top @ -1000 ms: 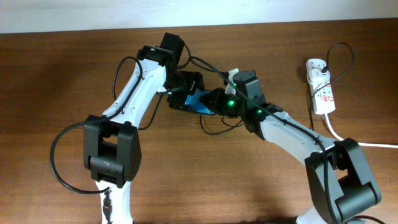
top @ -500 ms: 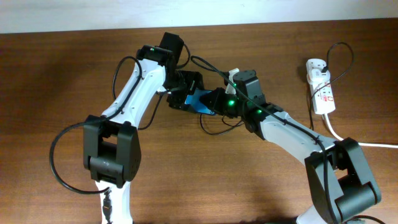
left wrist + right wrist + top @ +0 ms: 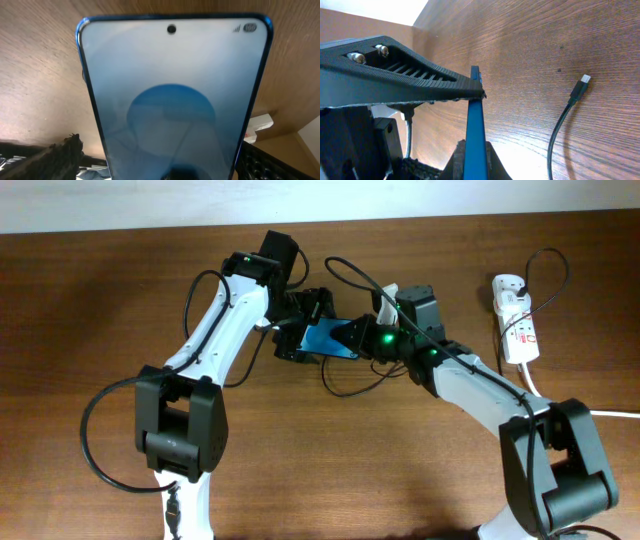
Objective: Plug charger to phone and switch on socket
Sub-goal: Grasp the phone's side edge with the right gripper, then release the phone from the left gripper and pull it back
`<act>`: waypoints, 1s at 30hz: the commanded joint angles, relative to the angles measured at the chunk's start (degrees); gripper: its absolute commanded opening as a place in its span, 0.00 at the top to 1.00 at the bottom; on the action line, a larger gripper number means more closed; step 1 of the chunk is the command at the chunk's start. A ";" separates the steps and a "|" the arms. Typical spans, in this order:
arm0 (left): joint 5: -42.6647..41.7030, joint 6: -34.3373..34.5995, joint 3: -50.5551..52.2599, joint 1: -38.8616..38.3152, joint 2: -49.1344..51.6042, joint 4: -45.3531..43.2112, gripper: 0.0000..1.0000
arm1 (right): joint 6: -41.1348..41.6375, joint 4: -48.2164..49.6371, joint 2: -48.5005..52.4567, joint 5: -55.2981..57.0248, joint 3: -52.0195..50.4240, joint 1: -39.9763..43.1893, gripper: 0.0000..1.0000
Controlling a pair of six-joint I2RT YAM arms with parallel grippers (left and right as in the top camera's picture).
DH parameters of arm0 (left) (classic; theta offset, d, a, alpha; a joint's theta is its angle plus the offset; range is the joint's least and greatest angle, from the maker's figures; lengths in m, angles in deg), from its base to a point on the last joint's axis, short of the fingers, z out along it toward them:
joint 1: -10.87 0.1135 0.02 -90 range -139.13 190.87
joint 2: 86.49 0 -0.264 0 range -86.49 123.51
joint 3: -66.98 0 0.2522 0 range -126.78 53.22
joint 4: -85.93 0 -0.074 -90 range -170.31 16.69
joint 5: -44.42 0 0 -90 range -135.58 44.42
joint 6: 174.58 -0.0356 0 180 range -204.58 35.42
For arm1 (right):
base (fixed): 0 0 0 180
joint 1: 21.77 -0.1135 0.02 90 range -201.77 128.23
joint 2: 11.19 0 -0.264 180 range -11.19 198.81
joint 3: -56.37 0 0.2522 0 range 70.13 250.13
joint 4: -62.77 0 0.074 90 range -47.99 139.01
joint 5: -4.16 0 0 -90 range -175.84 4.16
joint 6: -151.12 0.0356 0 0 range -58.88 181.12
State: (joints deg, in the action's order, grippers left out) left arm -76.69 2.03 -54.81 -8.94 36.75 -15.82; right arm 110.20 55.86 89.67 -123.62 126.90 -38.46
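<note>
The phone [image 3: 328, 339], blue screen up, is raised between both grippers at mid table. My right gripper [image 3: 472, 155] is shut on the phone [image 3: 475, 120], which shows edge-on as a thin blue strip. In the left wrist view the phone [image 3: 172, 100] fills the frame, and my left gripper [image 3: 165, 167] straddles its long sides with a gap at the left finger. The charger's connector tip [image 3: 585, 79] lies loose on the wood. Its thin black cable [image 3: 352, 387] loops under the arms. The white socket [image 3: 515, 320] lies at the far right with the black cable looping at its top.
The socket's thick white cord [image 3: 538, 392] runs off to the right edge. The robots' own black cables [image 3: 200, 285] arc over the left arm. The table's back edge meets a white wall [image 3: 100, 205].
My right gripper has shifted right and a little back, taking the phone with it, so more of the blue screen shows. The left gripper has turned slightly.
</note>
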 commanded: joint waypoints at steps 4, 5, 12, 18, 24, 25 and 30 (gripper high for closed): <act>3.91 -10.01 -0.66 1.75 -0.22 -4.09 0.00 | -0.57 -0.55 0.00 -3.21 0.46 3.48 0.96; 3.93 -11.61 -0.66 2.14 -0.22 -4.79 0.01 | -0.57 -0.87 0.02 -3.45 0.46 3.63 0.96; 1.60 -34.25 -0.66 3.48 -0.22 -13.03 0.09 | -0.87 -1.18 -0.50 -8.72 0.46 6.12 0.96; -9.09 -53.62 -0.66 3.63 -0.22 -18.60 0.02 | -7.78 -10.62 -7.08 -9.97 0.42 9.42 0.96; -18.58 -59.56 -0.66 6.99 -0.22 -18.62 0.00 | -15.12 -24.24 -18.60 -9.57 -0.04 14.29 0.96; -19.80 -60.65 -0.66 7.78 -0.22 -18.58 0.00 | -15.47 -25.05 -20.28 -9.66 -0.96 14.99 0.96; -24.70 -62.77 -0.66 9.84 -0.22 -18.58 0.01 | -14.62 -22.84 -29.55 -11.17 -11.15 20.26 0.96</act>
State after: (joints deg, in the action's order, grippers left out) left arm -96.39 -56.57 -54.81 0.26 36.75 -34.37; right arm 96.23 31.03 64.86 -132.34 120.85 -20.87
